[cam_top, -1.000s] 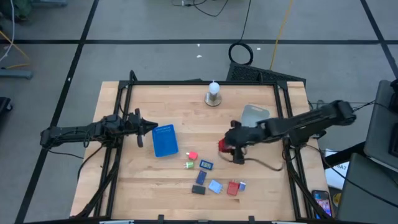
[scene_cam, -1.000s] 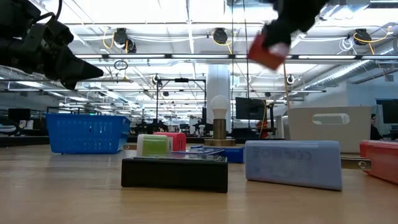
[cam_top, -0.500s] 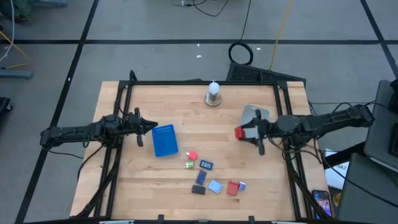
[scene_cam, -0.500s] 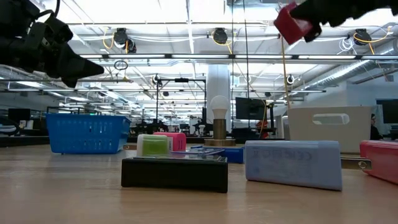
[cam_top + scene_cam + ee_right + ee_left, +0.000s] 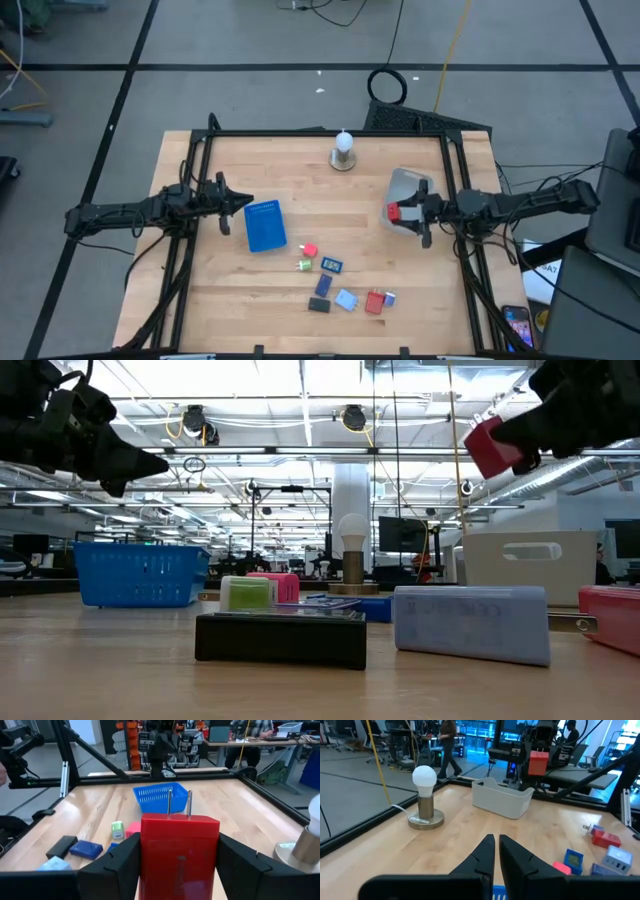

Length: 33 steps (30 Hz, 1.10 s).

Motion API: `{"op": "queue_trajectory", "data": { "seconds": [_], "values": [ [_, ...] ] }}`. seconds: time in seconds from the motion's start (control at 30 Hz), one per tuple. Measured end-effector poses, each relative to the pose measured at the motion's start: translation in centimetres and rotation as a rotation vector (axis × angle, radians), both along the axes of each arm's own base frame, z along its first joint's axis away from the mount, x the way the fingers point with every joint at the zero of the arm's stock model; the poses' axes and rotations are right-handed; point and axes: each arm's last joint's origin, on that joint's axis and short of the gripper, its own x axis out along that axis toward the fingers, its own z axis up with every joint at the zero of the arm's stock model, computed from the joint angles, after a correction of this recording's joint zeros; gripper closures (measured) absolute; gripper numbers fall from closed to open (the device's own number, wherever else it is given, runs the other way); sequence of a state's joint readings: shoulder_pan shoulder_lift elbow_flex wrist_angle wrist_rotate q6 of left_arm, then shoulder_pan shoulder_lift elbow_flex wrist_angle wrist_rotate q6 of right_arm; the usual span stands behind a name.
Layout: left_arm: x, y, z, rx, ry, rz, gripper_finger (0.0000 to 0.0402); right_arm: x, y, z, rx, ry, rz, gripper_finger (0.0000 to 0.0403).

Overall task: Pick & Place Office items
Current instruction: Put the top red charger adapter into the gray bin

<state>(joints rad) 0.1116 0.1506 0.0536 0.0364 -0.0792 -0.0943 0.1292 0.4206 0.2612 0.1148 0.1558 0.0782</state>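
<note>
Right gripper (image 5: 398,213) now sits over my white bin (image 5: 409,184), up from mid-worktop, holding the red plug (image 5: 394,213). Left gripper (image 5: 246,205) waits pinched shut by the blue basket (image 5: 265,226).

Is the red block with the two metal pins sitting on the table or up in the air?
Up in the air. The right hand grips the red block high above the table.
</note>
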Motion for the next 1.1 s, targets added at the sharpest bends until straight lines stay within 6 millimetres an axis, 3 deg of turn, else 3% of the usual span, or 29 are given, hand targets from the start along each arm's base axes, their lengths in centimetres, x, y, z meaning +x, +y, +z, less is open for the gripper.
{"op": "queue_trajectory", "data": {
  "seconds": [0.2,0.43,0.5,0.63,0.77,1.1],
  "values": [
    [0.0,0.0,0.4,0.014,-0.038,0.000,0.0376,-0.2,-0.1,1.0,0.011,0.013,-0.015,0.0200],
    [0.0,0.0,0.4,0.023,-0.038,0.000,0.0376,0.2,-1.4,5.6,0.021,0.299,-0.257,0.0200],
    [0.0,0.0,0.4,0.023,-0.038,0.000,0.0376,0.9,-1.9,6.2,0.038,0.425,-0.310,0.0200],
    [0.0,0.0,0.4,0.022,-0.038,0.000,0.0376,2.3,-3.4,4.8,0.067,0.731,-0.439,0.0200],
    [0.0,0.0,0.4,0.014,-0.036,0.000,0.0376,3.7,-5.1,2.4,0.116,0.930,-0.496,0.0200],
    [0.0,0.0,0.3,0.012,-0.033,0.000,0.0376,5.6,-7.3,-0.1,0.187,1.051,-0.450,0.0200]
  ]
}}
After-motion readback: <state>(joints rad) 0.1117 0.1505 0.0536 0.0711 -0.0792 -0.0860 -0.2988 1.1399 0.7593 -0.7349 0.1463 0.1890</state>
